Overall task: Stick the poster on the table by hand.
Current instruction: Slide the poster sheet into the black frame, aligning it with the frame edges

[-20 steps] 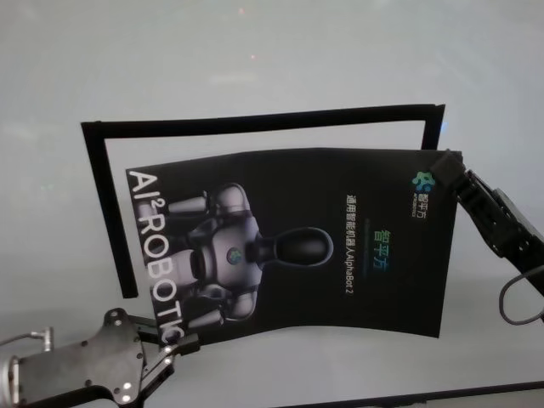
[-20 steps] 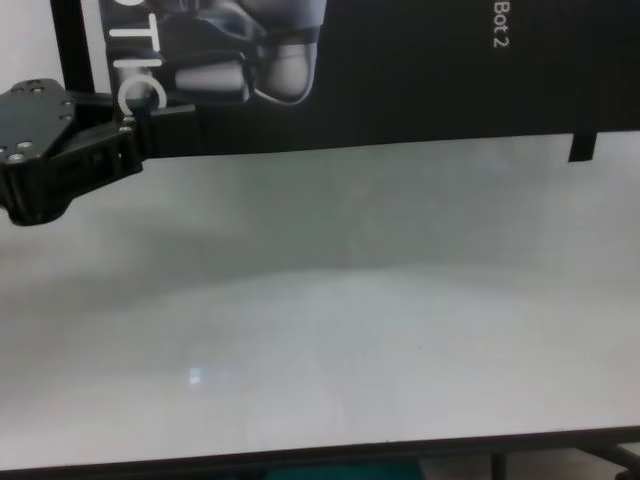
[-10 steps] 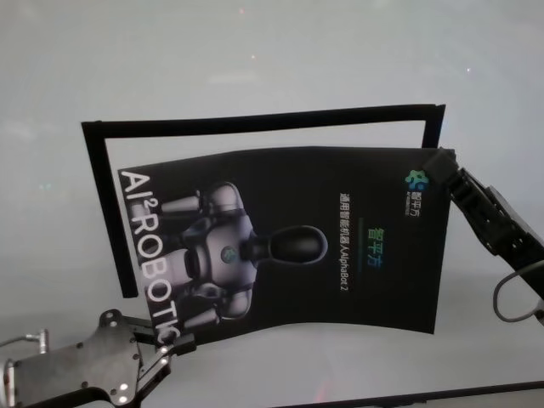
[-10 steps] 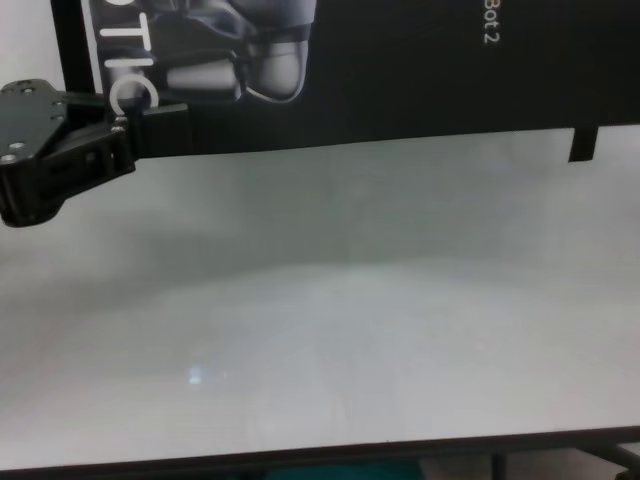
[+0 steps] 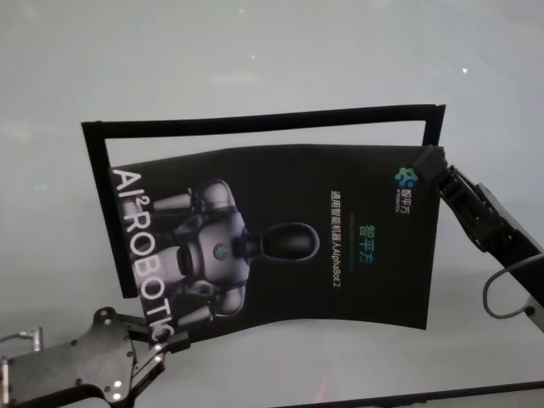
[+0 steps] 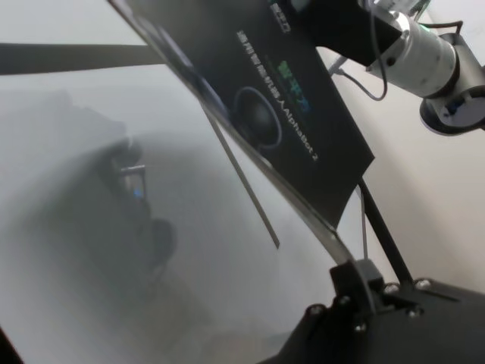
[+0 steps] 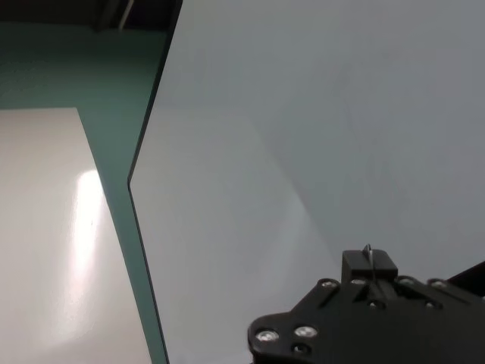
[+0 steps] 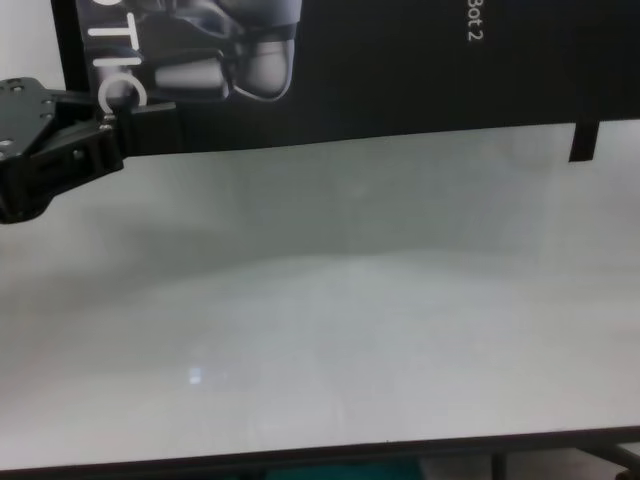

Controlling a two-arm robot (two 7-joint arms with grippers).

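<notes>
Black and shiny poster, held up over the pale desk, inside the black tape outline. Robot picture and white letters facing up. Left claw clenched on the near left corner by the letters. Right claw clenched on the far right corner by the little green logo. Near edge of the sheet curved, lifted off the desk in the left wrist view. Both arms low and reaching in from the sides.

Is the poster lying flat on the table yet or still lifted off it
Still lifted. The poster hangs bowed above the table, with a gap under its edge, pinched by the left hand and right hand at opposite corners.
</notes>
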